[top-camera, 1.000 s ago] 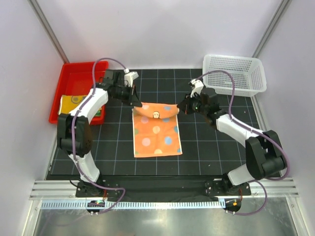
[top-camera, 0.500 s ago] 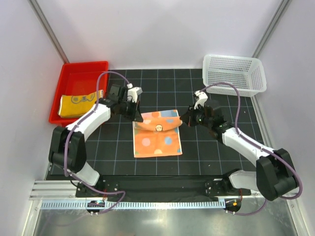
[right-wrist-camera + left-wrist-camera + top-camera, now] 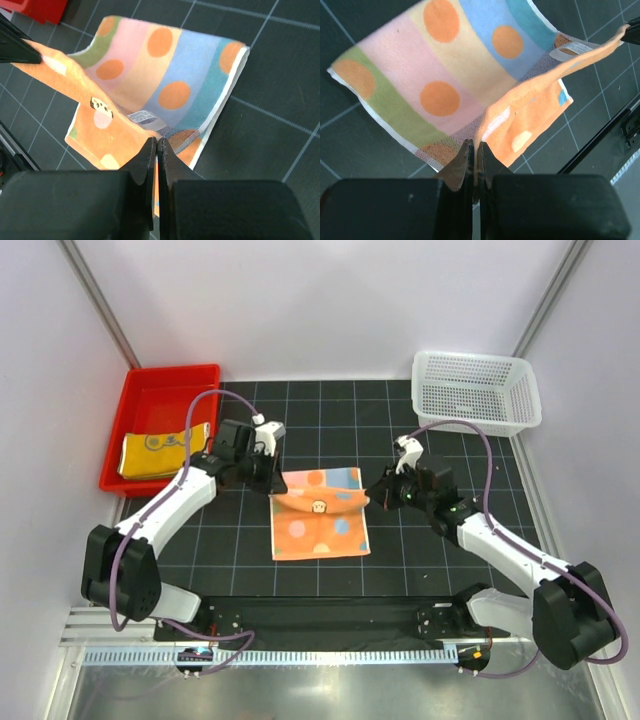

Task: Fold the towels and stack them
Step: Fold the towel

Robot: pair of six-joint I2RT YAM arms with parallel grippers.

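**Top view, centre.** The orange cloth towel with pastel polka dots and a small cartoon figure (image 3: 322,530) lies on the black gridded mat (image 3: 240,540). Its far edge is raised and hangs over the middle of the cloth, exposing a striped, dotted underside.

**Grippers.** The left gripper (image 3: 474,150) has its fingers pressed together on the left corner of the raised edge. The right gripper (image 3: 156,145) pinches the right corner in the same way.

**Upper left.** A yellow-orange cloth towel (image 3: 160,450) rests, apparently folded, in the red plastic tray (image 3: 170,370). A green towel cannot be made out.

**Upper right.** The white mesh basket (image 3: 470,420).

**Judged progress.** The first fold of the dotted towel is roughly midway. What remains is laying that edge down, making any further folds, and stacking this towel with the others.
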